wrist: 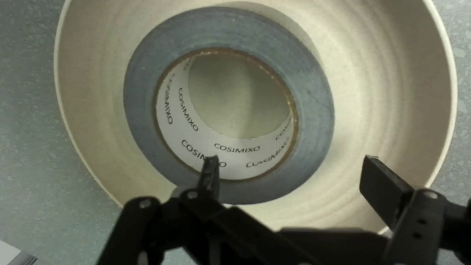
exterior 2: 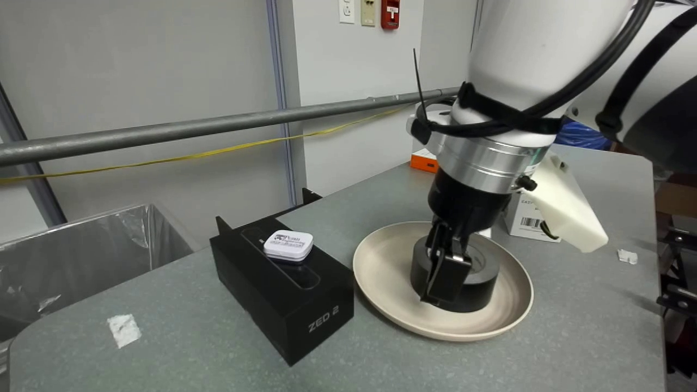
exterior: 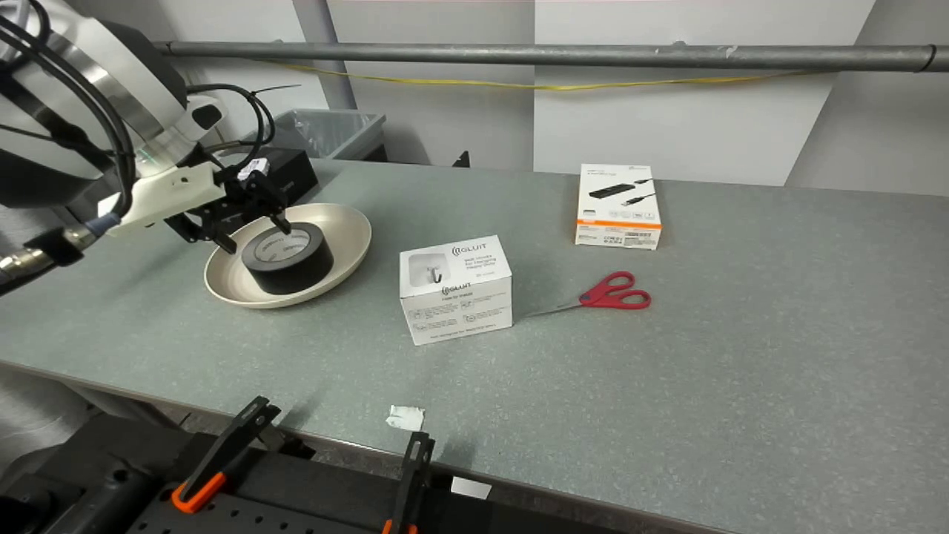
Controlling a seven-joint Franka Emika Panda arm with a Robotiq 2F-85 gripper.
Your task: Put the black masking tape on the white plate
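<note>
The black masking tape (exterior: 293, 273) lies flat inside the white plate (exterior: 348, 241). In an exterior view the tape (exterior 2: 482, 291) is partly hidden by a finger, and the plate (exterior 2: 381, 272) is seen around it. In the wrist view the tape's grey top ring (wrist: 314, 110) surrounds an open core, with the plate (wrist: 382, 92) beneath. My gripper (wrist: 291, 163) is open with wide-spread fingers and nothing between them. One finger overlaps the tape's near edge; the other is over bare plate. In the exterior views the gripper (exterior: 257, 236) (exterior 2: 447, 272) is low at the tape; contact cannot be told.
A black box (exterior 2: 324, 326) stands close beside the plate, with a small white tin (exterior 2: 288, 245) on it. A white box (exterior: 460, 300), red scissors (exterior: 612, 297) and a white-orange box (exterior: 619, 204) lie on the table (exterior: 704, 371). A bin (exterior 2: 103, 267) stands beyond the table edge.
</note>
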